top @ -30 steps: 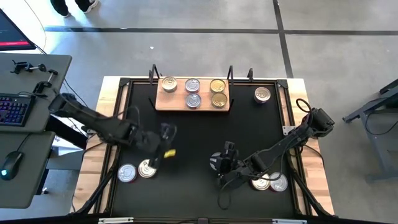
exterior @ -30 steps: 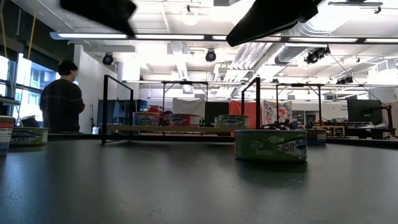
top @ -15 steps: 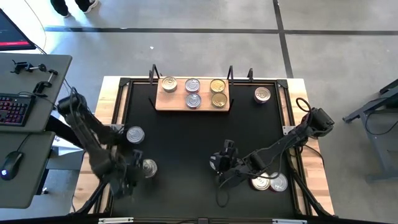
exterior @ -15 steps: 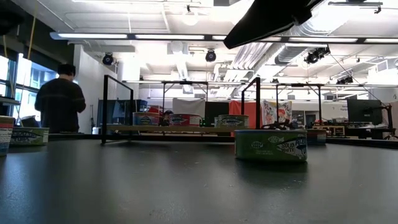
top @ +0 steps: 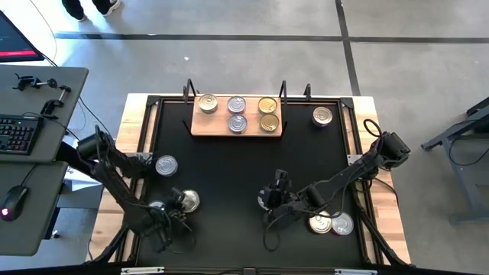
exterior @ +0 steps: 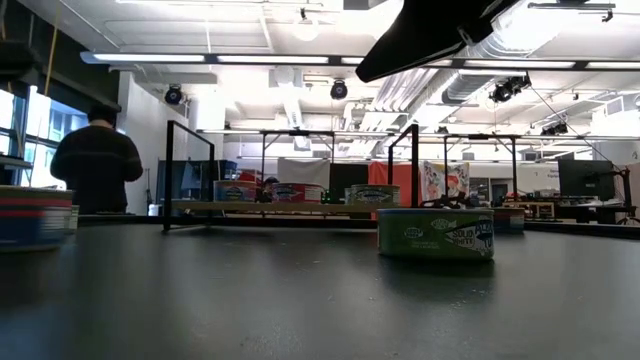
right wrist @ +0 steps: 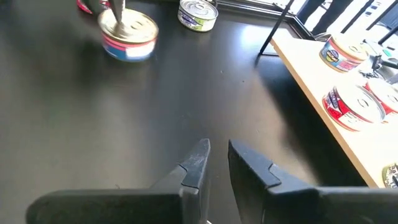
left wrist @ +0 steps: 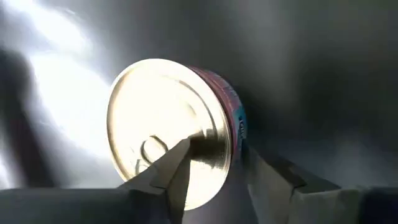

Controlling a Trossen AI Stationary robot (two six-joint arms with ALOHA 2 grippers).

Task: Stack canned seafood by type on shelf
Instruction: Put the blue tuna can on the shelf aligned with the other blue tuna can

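Left gripper (left wrist: 214,165) of mine sits low at the counter's (top: 229,172) near-left part, well away from the shelf (top: 236,126), its fingers (left wrist: 171,171) astride the rim of a gold-lidded tin (left wrist: 171,130), one on the lid and one outside the wall, though I cannot tell if they truly pinch it. My right gripper (right wrist: 216,163) hangs nearer the middle, well in front of the shelf, fingers almost together and holding nothing. Five tins (top: 237,113) lie on the shelf, another tin (top: 322,116) just to its right.
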